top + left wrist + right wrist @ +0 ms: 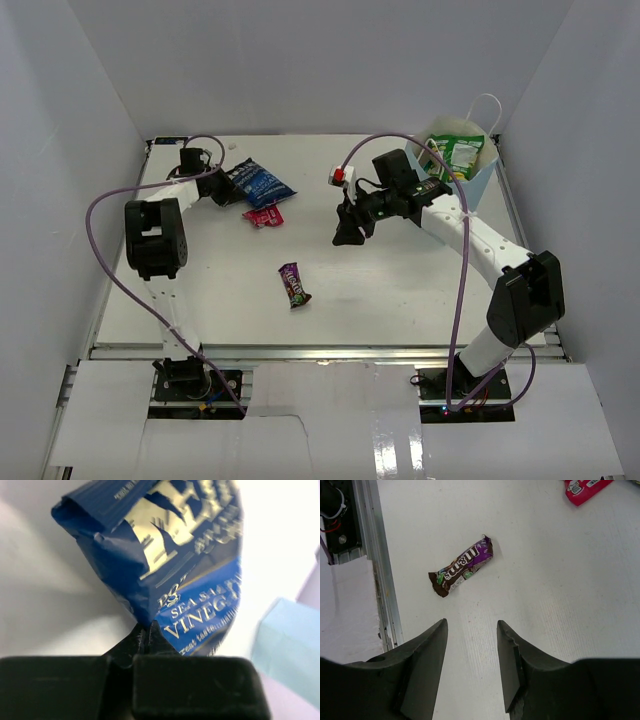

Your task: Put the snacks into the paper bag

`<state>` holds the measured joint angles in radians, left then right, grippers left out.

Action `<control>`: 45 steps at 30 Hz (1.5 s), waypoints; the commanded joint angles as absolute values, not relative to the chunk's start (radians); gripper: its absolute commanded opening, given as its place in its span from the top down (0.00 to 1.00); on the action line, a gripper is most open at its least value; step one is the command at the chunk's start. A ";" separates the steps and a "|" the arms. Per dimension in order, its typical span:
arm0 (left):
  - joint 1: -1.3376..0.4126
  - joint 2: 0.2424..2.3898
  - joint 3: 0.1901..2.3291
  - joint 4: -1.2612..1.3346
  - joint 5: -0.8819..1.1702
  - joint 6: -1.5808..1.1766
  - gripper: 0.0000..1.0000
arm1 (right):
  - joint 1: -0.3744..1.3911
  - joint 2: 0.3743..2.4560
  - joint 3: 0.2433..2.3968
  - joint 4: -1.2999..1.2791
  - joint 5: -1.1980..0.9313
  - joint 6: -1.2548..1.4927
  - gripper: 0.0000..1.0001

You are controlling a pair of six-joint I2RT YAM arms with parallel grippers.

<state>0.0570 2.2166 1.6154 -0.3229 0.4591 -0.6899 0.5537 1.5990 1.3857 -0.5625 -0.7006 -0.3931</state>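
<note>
My left gripper (221, 188) is shut on a corner of the dark blue bag (258, 182), at the far left of the table; the left wrist view shows the closed jaws (145, 634) pinching the dark blue bag (165, 555). The pink packet (263, 215) lies just in front of it. The dark purple candy bar (294, 285) lies mid-table. My right gripper (348, 236) is open and empty above the table, with the candy bar (461, 566) ahead of its gripper gap (472, 625). The light-blue paper bag (478, 185) stands far right with a green packet (460, 152) inside. The orange and teal packets are out of view.
White walls enclose the table on three sides. A metal rail (385, 605) runs along the table's near edge. The paper bag's side (287, 650) shows at the right of the left wrist view. The pink packet (585, 487) shows at the top right of the right wrist view.
</note>
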 commanded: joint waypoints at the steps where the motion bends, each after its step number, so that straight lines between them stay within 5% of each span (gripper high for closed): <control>1: 0.054 2.051 1.515 -0.189 0.612 -0.673 1.00 | 0.551 1.589 1.428 -0.581 -0.767 -0.459 0.50; 10: 0.035 1.855 1.295 -0.141 0.784 -0.764 1.00 | 0.580 1.697 1.537 -0.560 -0.726 -0.471 0.48; 17: -0.054 1.726 1.103 -0.117 0.802 -0.830 1.00 | 0.702 1.677 1.471 -0.286 -0.447 -0.586 0.11; 20: -0.095 1.675 1.036 -0.091 0.778 -0.856 1.00 | 0.779 1.678 1.470 -0.211 -0.315 -0.540 0.04; 30: -0.179 1.594 0.950 -0.012 0.739 -0.948 1.00 | 1.003 1.738 1.421 -0.141 0.248 -0.333 0.04; 45: -0.215 1.560 0.937 0.028 0.747 -0.989 1.00 | 1.022 1.862 1.434 -0.152 0.383 -0.256 0.00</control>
